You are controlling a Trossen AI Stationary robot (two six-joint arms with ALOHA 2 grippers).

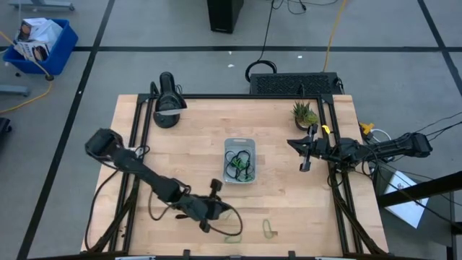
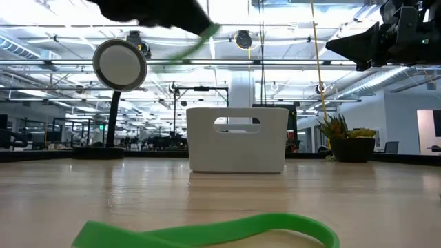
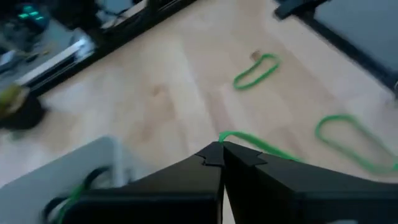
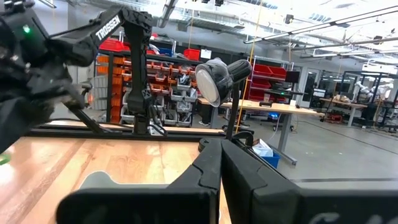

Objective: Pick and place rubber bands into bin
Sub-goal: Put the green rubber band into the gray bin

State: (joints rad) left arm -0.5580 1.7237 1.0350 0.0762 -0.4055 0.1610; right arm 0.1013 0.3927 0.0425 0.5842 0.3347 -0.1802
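The left tool (image 1: 211,205), fingers pinched on a green band (image 3: 261,146), is raised off the near bench (image 1: 289,217), seemingly to carry it to the central bin (image 1: 240,160), while the right tool (image 1: 302,154), closed and empty, waits far right.

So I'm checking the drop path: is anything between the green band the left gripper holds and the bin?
Nothing visible. The left gripper is shut on a green rubber band, and only bare table lies between it and the bin. The right gripper waits off to the bin's far side.
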